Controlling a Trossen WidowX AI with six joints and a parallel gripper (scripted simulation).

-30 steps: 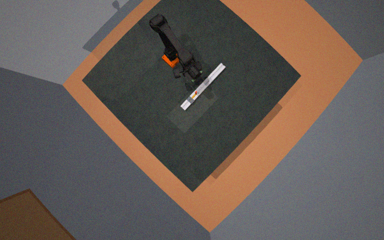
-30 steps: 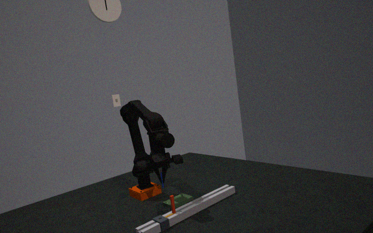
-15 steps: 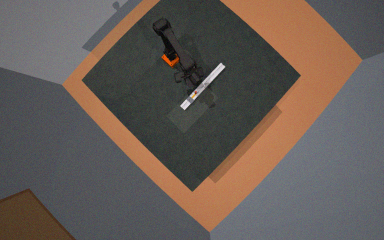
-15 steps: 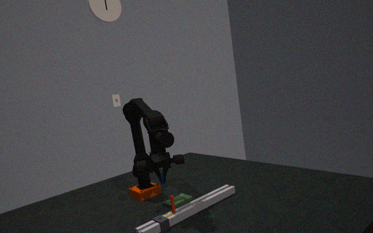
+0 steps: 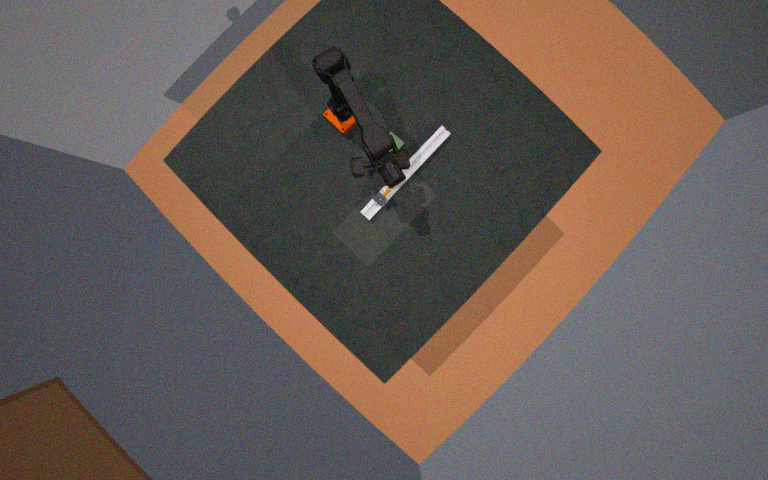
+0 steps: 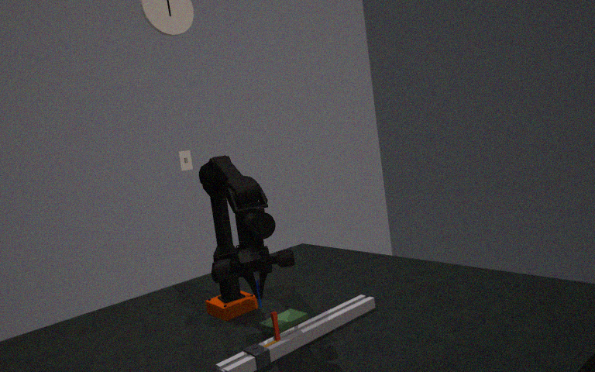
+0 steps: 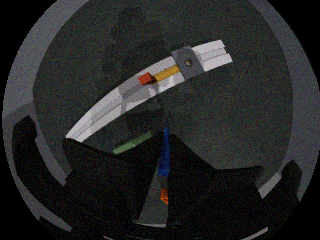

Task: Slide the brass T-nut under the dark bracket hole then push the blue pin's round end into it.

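Jaws [image 6: 257, 300]: nearly shut, gripping blue pin [image 6: 258, 294] [image 7: 164, 152] | pin: long axis seemingly near upright | place: inward of desk [image 5: 384, 333] [image 6: 430, 322] edges

Between the black two-fingered gripper [image 6: 260, 298] [image 7: 168, 135] and the grey block-shaped bracket [image 5: 380, 199] [image 6: 256, 353] [image 7: 188, 63], the upright orange-red handle [image 6: 275, 326] [image 7: 145, 78] is standing as obstacle above the silver slotted rail [image 5: 430, 149] [image 6: 338, 319] [image 7: 107, 100], while above the bracket's hole the air is free.
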